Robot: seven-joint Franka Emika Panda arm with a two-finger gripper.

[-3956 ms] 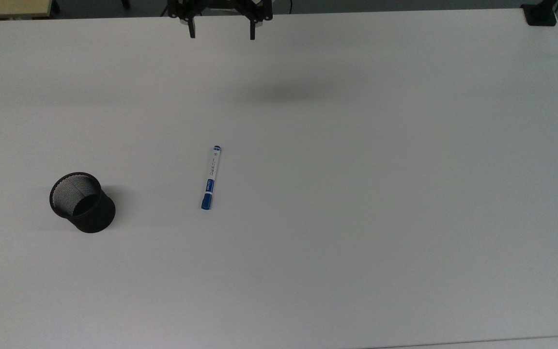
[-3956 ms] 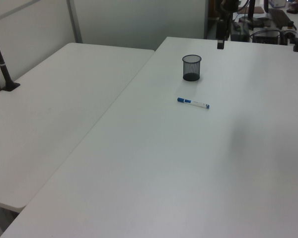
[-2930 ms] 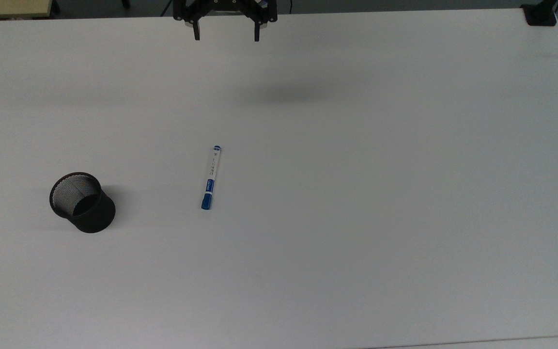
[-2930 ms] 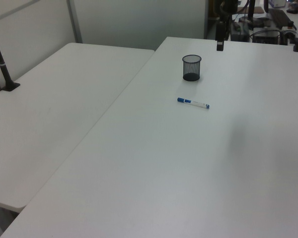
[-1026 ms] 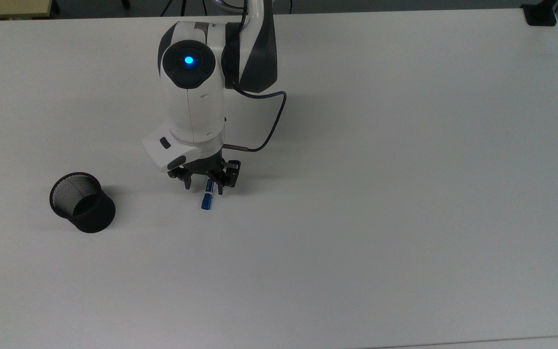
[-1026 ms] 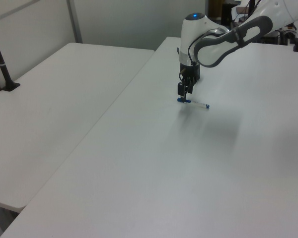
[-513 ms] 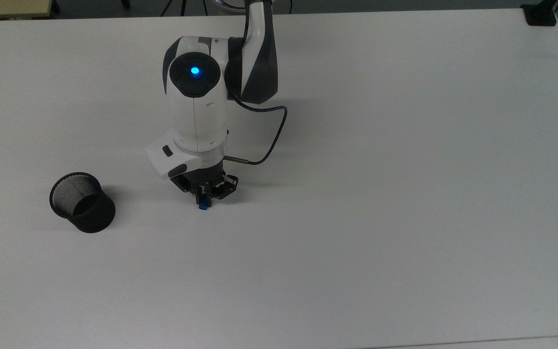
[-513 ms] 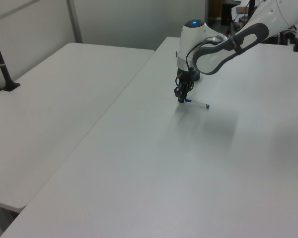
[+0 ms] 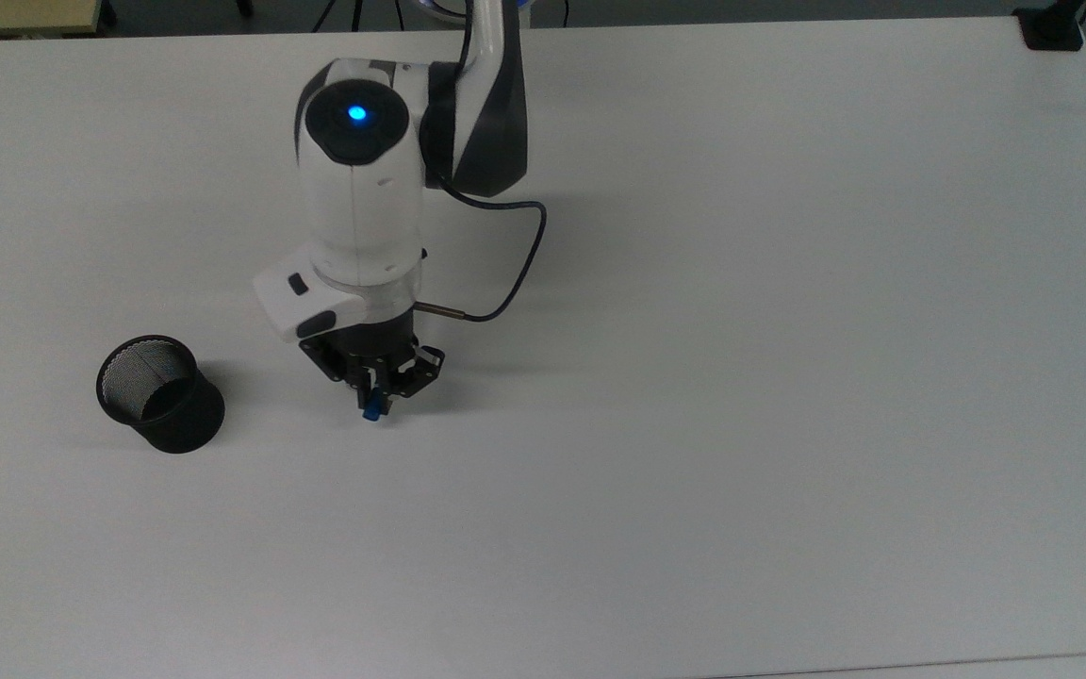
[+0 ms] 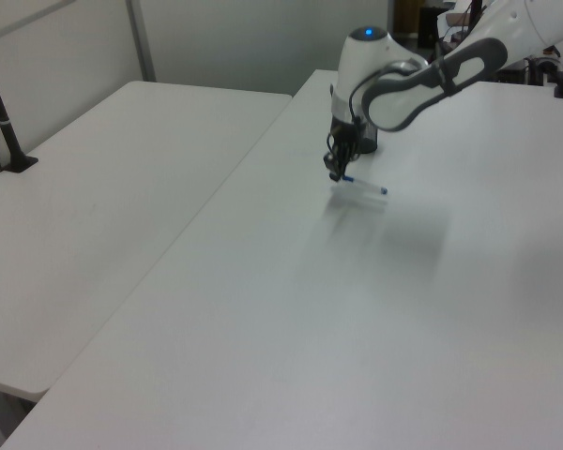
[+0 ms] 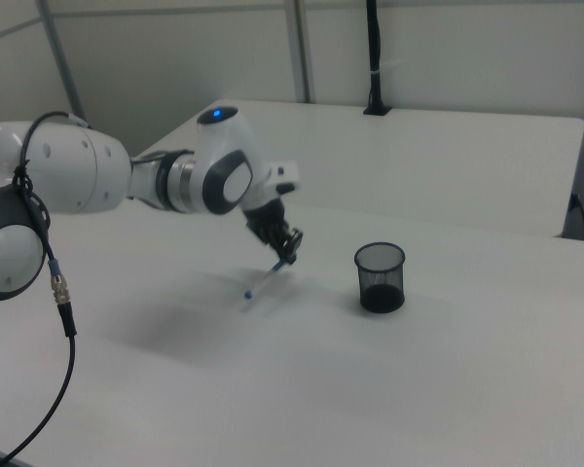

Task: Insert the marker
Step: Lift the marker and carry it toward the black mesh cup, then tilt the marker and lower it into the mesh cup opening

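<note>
Half a second ago the marker lay flat on the white table (image 9: 788, 377) with the gripper pressed down around its capped end. Now the marker (image 11: 266, 280) is off the surface: in the right view it hangs tilted, its upper end pinched in the gripper (image 11: 286, 255) and its lower blue end pointing down toward the right view's left, above its own faint shadow. In the left view the gripper (image 10: 337, 173) also sits higher than before, and the marker (image 10: 364, 185) slants away from it toward the left view's right, with a soft shadow on the table just beneath. In the top view the wrist has shifted a little toward the top view's left.

The gripper (image 9: 374, 396) is closed down to a narrow gap, its fingers clamped on the marker near the blue cap. In the top view the blue cap end of the marker (image 9: 372, 412) pokes out just below the fingertips, while the rest of the barrel is hidden under the wrist.

The black mesh cup (image 9: 159, 392) stands upright on the table, well apart from the gripper toward the top view's left. In the right view the cup (image 11: 381, 277) is to the gripper's right and lower, with open table between them. A dark cable (image 9: 505, 273) loops off the wrist on the side away from the cup.
</note>
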